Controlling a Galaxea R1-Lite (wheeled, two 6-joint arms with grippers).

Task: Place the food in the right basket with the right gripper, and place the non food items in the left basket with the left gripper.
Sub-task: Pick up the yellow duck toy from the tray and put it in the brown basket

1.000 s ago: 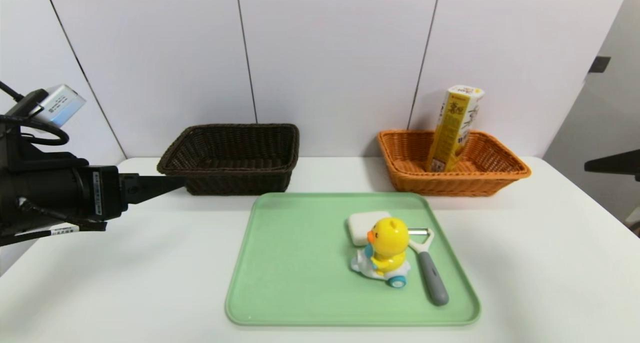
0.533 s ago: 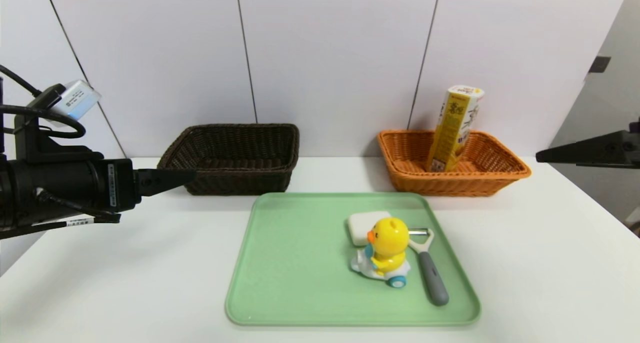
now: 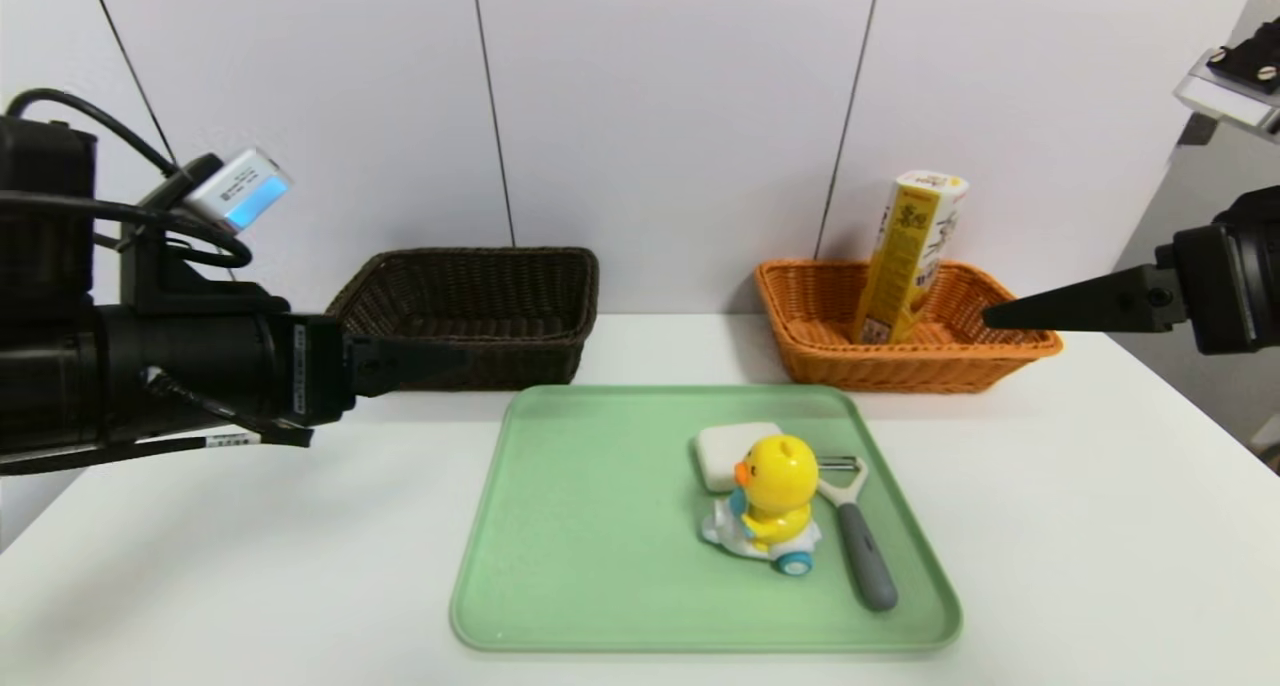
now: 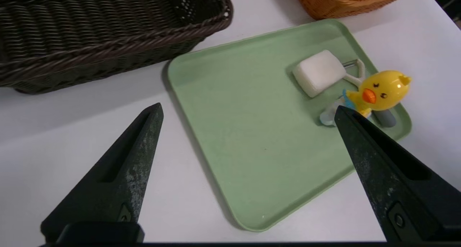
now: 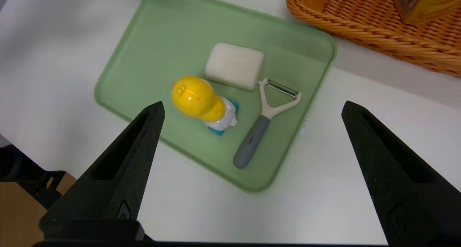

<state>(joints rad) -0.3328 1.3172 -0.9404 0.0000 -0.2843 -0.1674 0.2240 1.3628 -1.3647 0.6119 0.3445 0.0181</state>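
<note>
Sorting scene on a white table (image 3: 250, 566). Green tray (image 3: 600, 566) at centre, carrying three things close together on its right half: white block (image 3: 722, 450) toward the far side, yellow duck toy (image 3: 770, 501) upright on a small white wheeled base just in front of it, grey-handled peeler (image 3: 858, 531) lying flat beside the toy, blade end near the block. Behind the tray, dark brown basket (image 3: 470, 316) on the left and orange basket (image 3: 905, 341) on the right, both against the pale panelled wall (image 3: 660, 116). Yellow carton (image 3: 912, 256) standing tilted inside the orange basket, leaning on its far rim.

Left gripper (image 4: 248, 112) reaching in from the left side, above the table in front of the brown basket, jaws spread wide with nothing between them; tray and duck toy in line beyond its tips in the wrist view. Right gripper (image 5: 252, 108) entering from the right edge, level with the front rim of the orange basket, jaws likewise wide apart and empty, looking down on tray, peeler and block. Neither gripper touching any object.
</note>
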